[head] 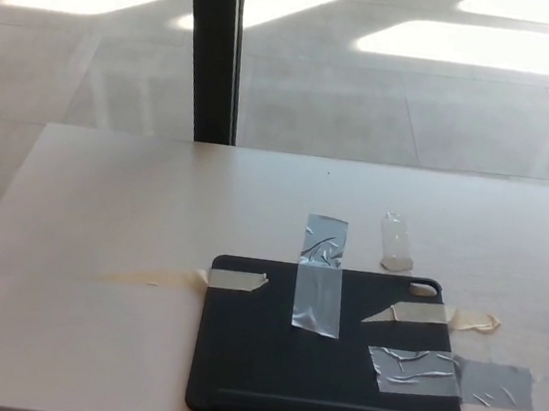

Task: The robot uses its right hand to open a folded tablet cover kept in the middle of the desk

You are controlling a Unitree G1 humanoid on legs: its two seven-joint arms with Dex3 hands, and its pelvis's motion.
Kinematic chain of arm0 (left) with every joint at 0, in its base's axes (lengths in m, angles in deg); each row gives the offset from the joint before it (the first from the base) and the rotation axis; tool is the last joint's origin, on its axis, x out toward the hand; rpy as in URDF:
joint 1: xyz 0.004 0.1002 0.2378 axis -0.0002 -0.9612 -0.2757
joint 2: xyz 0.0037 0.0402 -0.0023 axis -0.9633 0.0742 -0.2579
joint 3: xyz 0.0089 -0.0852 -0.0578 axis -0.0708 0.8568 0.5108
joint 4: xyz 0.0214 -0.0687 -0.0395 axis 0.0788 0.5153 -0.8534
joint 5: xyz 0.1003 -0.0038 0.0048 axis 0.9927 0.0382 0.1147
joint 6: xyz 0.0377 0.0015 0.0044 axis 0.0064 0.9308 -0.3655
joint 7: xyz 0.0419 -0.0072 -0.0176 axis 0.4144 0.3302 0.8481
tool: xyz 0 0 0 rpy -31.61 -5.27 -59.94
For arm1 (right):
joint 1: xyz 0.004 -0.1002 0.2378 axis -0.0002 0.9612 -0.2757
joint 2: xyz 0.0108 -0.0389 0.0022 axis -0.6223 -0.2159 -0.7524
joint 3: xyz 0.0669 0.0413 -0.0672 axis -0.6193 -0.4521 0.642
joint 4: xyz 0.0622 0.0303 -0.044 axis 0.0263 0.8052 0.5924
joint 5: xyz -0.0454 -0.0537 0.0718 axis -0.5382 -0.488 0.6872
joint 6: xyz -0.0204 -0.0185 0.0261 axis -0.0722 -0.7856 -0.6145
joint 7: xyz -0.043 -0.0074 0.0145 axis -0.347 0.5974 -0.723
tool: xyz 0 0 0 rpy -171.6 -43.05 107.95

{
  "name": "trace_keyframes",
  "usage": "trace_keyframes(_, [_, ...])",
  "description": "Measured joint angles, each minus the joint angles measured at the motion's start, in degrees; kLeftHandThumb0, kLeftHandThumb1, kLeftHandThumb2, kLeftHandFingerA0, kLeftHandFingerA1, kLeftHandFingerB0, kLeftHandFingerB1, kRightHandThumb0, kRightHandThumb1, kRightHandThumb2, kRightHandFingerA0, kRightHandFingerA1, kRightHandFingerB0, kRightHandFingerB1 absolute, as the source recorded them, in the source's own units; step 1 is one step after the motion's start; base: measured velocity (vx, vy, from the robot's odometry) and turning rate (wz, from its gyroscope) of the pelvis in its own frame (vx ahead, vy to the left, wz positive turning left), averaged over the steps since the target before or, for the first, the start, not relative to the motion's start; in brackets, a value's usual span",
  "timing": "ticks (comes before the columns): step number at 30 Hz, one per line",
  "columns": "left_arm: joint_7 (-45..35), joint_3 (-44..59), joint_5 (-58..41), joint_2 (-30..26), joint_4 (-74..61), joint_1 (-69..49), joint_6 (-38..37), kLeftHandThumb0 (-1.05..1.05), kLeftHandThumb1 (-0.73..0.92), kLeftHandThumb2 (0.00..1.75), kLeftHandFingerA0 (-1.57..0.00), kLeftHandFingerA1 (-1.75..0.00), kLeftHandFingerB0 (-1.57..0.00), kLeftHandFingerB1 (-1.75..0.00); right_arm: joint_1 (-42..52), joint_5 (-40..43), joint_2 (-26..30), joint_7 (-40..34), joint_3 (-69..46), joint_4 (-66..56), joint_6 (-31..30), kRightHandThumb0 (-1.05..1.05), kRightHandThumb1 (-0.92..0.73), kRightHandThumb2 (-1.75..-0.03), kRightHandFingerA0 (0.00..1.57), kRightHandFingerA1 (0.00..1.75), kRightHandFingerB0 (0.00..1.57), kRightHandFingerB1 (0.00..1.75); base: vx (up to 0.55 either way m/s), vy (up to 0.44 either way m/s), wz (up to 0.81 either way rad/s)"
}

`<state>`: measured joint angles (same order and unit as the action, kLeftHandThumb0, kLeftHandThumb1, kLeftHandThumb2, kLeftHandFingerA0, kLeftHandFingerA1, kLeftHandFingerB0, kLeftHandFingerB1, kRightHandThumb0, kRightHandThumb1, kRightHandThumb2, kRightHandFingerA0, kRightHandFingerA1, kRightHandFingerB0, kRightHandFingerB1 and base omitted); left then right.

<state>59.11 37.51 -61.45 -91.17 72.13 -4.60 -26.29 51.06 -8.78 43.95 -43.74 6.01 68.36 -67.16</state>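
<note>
The folded tablet cover (pixel 276 356) is black and lies on the pale desk (pixel 103 215) at the middle, with one panel reaching over the front edge. A strip of grey tape (pixel 320 286) runs across its top edge, beige tape runs across its left and right edges, and another grey strip (pixel 412 371) crosses its right side. A raised fold line runs along the cover's near edge. Neither of my hands shows in the head view.
A small clear object (pixel 396 243) lies on the desk just behind the cover. A black pillar (pixel 214 48) stands beyond the desk's far edge, on a sunlit tiled floor (pixel 420 83).
</note>
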Motion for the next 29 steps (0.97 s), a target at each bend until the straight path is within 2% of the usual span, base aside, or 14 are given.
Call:
trace_keyframes(2, [0.0,0.02,0.0,0.04,0.0,-0.16,0.0,-0.55,0.28,0.81,-0.82,-0.89,-0.63,-0.77,0.0,0.93,0.09,-0.92,-3.17,3.85,0.81,-0.8,-0.77,-0.63,0.55,1.14,0.25,0.96,0.0,0.0,0.0])
trace_keyframes(3, [0.0,0.02,0.0,0.05,0.0,-0.28,0.0,-0.49,0.42,0.58,-0.86,-0.91,-0.68,-0.77,0.0,1.37,0.1,-1.46,-4.82,5.88,1.24,-0.84,-0.72,-0.64,0.39,1.2,0.19,0.96,0.0,0.0,0.0])
trace_keyframes(4, [0.0,0.03,-0.01,0.08,0.0,-0.43,0.0,-0.53,0.28,0.81,-0.85,-0.91,-0.66,-0.78,0.01,1.8,0.09,-2.04,-6.55,8.12,1.71,-0.82,-0.72,-0.63,0.39,1.22,0.22,0.96,0.0,0.0,0.0])
trace_keyframes(5, [0.0,0.04,0.0,0.09,0.0,-0.56,0.0,-0.48,0.43,0.58,-0.83,-0.89,-0.71,-0.77,0.01,2.27,0.1,-2.55,-8.02,10.15,2.16,-0.81,-0.74,-0.63,0.37,1.24,0.18,0.97,0.0,0.0,0.0])
trace_keyframes(7, [0.0,0.05,-0.01,0.15,0.0,-0.71,0.0,-0.57,0.29,0.8,-0.81,-0.88,-0.64,-0.76,0.03,3.15,0.09,-3.53,-10.65,14.03,2.99,-0.75,-0.76,-0.63,0.4,1.16,0.18,0.92,0.0,0.0,0.0])
trace_keyframes(10, [0.0,0.08,-0.01,0.23,0.0,-0.92,0.0,-0.51,0.42,0.58,-0.83,-0.9,-0.67,-0.76,0.02,4.24,0.09,-5.06,-14.38,19.04,3.91,-0.78,-0.73,-0.63,0.43,1.3,0.25,1.0,0.0,0.0,0.0])
trace_keyframes(12, [0.0,0.13,-0.02,0.3,0.0,-1.13,0.0,-0.5,0.41,0.58,-0.82,-0.9,-0.71,-0.78,-0.02,5.15,0.09,-6.41,-17.26,22.64,4.54,-0.75,-0.82,-0.61,0.14,1.22,0.17,1.09,0.0,0.0,0.0])
trace_keyframes(18, [0.0,0.31,-0.04,0.51,0.0,-1.74,0.0,-0.51,0.4,0.59,-0.8,-0.9,-0.68,-0.77,-0.23,7.46,0.08,-10.73,-25.68,32.69,5.91,-0.71,-0.8,-0.58,0.26,1.3,0.24,1.13,0.0,0.0,0.0])
trace_keyframes(20, [0.01,0.35,-0.05,0.6,0.0,-1.93,0.0,-0.53,0.3,0.82,-0.83,-0.92,-0.63,-0.78,-0.55,8.36,0.08,-12.21,-28.54,36.26,6.59,-0.74,-0.74,-0.61,0.37,1.2,0.45,1.15,0.0,0.0,0.0])
trace_keyframes(22, [0.02,0.47,-0.07,0.69,0.0,-2.19,0.0,-0.47,0.43,0.59,-0.8,-0.93,-0.69,-0.8,-0.95,9.39,0.08,-13.83,-31.33,40.19,7.3,-0.74,-0.71,-0.61,0.39,1.22,0.64,1.23,0.0,0.0,0.0])
trace_keyframes(23, [0.03,0.55,-0.09,0.72,0.01,-2.3,0.0,-0.57,0.3,0.81,-0.8,-0.91,-0.6,-0.76,-1.16,9.83,0.08,-14.46,-32.45,41.71,7.53,-0.86,-0.68,-0.62,0.91,1.34,0.59,0.96,0.0,0.0,0.0])
trace_keyframes(27, [0.06,1.0,-0.19,0.8,0.02,-2.52,0.0,-0.51,0.45,0.59,-0.79,-0.94,-0.6,-0.73,-2.12,11.38,0.06,-17.72,-36.59,47.05,7.97,-0.84,-0.64,-0.6,1.13,1.43,0.68,0.87,0.0,0.0,0.0])
trace_keyframes(28, [0.06,1.07,-0.21,0.8,0.02,-2.55,0.0,-0.51,0.46,0.59,-0.71,-0.91,-0.57,-0.72,-2.31,11.7,0.03,-18.33,-37.3,47.76,7.98,-0.79,-0.6,-0.59,0.59,1.18,0.69,0.97,0.0,0.0,0.0])
trace_keyframes(29, [0.07,1.12,-0.23,0.8,0.02,-2.57,0.0,-0.51,0.46,0.59,-0.71,-0.91,-0.57,-0.72,-2.41,11.89,0.01,-18.65,-37.67,48.15,7.99,-0.79,-0.6,-0.59,0.59,1.18,0.69,0.97,0.0,0.0,0.0])
